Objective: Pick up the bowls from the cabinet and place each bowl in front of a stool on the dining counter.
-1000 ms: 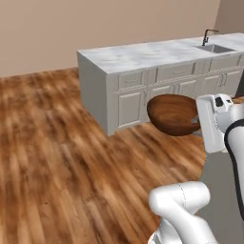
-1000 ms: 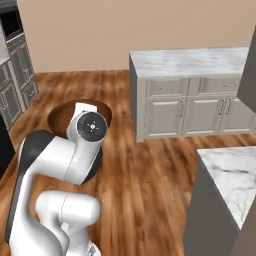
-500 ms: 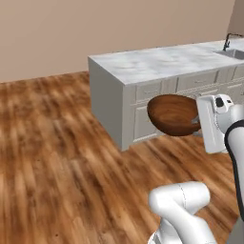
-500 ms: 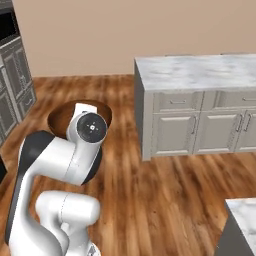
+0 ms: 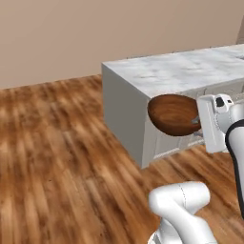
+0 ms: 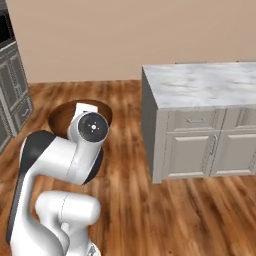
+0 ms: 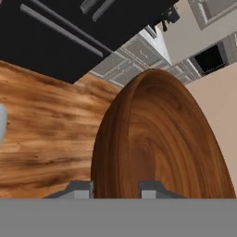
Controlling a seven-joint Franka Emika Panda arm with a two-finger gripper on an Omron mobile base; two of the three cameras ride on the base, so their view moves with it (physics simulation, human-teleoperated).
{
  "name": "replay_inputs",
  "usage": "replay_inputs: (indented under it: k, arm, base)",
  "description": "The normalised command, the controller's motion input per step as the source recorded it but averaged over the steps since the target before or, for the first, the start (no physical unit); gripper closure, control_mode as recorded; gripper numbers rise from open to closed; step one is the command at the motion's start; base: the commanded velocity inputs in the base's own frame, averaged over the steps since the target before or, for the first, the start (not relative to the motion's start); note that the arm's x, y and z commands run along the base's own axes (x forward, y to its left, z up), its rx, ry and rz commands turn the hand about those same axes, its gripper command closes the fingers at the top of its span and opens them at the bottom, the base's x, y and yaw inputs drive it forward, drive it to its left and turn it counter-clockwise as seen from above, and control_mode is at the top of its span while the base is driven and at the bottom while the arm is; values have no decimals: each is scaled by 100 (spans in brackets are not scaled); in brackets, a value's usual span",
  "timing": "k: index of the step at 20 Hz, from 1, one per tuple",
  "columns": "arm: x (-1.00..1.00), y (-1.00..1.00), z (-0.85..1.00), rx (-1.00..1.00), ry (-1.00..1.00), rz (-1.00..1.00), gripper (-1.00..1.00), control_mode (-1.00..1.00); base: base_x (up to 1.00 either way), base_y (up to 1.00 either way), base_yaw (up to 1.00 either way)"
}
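A dark brown wooden bowl hangs in the air, roughly upright, with my gripper shut on its rim. In the right base view the bowl peeks out behind my arm's wrist, with the gripper at its edge. In the hand view the bowl rises between the two fingertips of the gripper, one pad on each side of its wall. The dining counter, a white marble slab with grey veins, stands just beyond the bowl; its near corner faces me.
Grey-beige drawer and door fronts run under the counter. Wooden floor spreads to the left, with a beige wall behind. Grey cabinets stand at the far left. A black appliance front and low cabinets lie beyond the bowl.
The whole picture has shifted: the base has driven on and the counter's corner now looms larger and closer. The bowl stays held in the same pose.
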Motion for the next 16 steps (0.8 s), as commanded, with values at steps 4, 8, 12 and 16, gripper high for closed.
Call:
replay_inputs:
  k: [4, 8, 12, 16]
  arm:
    - [0, 0, 0, 0, 0, 0, 100, 100]
    - [0, 0, 0, 0, 0, 0, 100, 100]
    - [0, 0, 0, 0, 0, 0, 100, 100]
    - [0, 0, 0, 0, 0, 0, 100, 100]
  base:
    - [100, 93, 0]
    - [100, 64, 0]
    - [100, 46, 0]
    - [100, 41, -2]
